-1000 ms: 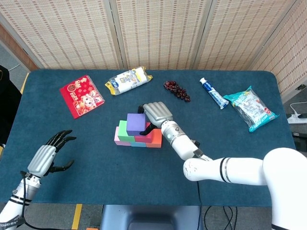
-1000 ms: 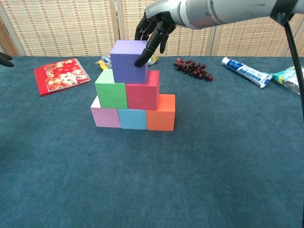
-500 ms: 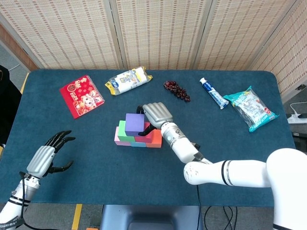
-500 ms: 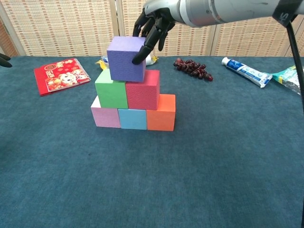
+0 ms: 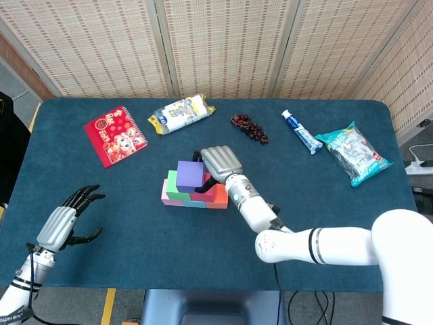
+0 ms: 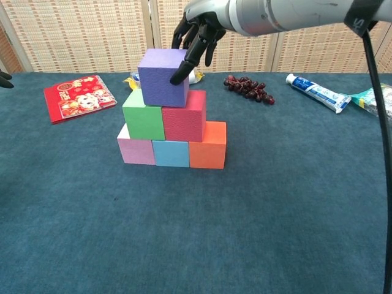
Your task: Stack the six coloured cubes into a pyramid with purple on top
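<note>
The purple cube (image 6: 163,76) sits on top of the green cube (image 6: 143,115) and the red cube (image 6: 182,117), over their seam. Below them the pink cube (image 6: 136,150), the light blue cube (image 6: 171,153) and the orange cube (image 6: 207,146) form the bottom row. My right hand (image 6: 197,30) reaches down from above and pinches the purple cube (image 5: 191,174), the thumb on its front right edge and the fingers behind it. My left hand (image 5: 64,223) hovers near the table's front left corner, fingers spread and holding nothing.
Along the back of the blue table lie a red booklet (image 5: 115,135), a snack packet (image 5: 180,113), a bunch of dark grapes (image 5: 249,128), a toothpaste tube (image 5: 301,131) and a teal packet (image 5: 353,152).
My right hand has shifted the purple cube a little to the left, so it now sits centred over the green and red cubes. The left hand has barely drifted.
</note>
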Robot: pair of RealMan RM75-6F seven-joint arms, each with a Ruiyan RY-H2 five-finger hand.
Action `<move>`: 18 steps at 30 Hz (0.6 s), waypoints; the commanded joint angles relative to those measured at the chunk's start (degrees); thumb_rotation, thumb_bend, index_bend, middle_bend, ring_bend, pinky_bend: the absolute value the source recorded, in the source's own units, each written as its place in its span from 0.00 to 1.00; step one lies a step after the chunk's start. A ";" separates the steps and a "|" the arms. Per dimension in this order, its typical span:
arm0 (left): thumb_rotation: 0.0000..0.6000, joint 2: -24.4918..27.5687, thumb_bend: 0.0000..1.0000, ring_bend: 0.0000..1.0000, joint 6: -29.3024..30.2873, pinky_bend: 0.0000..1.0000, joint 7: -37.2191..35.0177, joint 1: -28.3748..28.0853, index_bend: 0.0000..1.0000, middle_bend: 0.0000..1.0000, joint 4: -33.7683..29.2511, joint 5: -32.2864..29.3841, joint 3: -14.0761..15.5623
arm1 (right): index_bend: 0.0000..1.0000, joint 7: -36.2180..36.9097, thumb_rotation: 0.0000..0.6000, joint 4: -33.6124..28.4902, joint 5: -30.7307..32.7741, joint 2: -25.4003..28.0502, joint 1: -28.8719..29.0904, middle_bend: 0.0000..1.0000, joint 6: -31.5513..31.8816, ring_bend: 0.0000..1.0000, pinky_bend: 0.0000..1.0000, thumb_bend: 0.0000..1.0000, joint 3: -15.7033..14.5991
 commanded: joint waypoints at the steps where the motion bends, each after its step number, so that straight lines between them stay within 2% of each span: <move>1: 1.00 -0.05 0.32 0.00 -0.06 0.12 -0.14 -0.02 0.18 0.06 0.16 -0.06 0.00 | 0.56 -0.32 1.00 -0.05 0.23 0.02 -0.14 0.50 0.02 0.44 0.45 0.22 0.20; 18: 1.00 -0.07 0.32 0.00 0.24 0.13 -0.27 0.12 0.18 0.06 0.27 0.03 0.08 | 0.55 -1.61 1.00 0.10 0.74 -0.53 -0.46 0.50 -0.37 0.43 0.45 0.22 1.02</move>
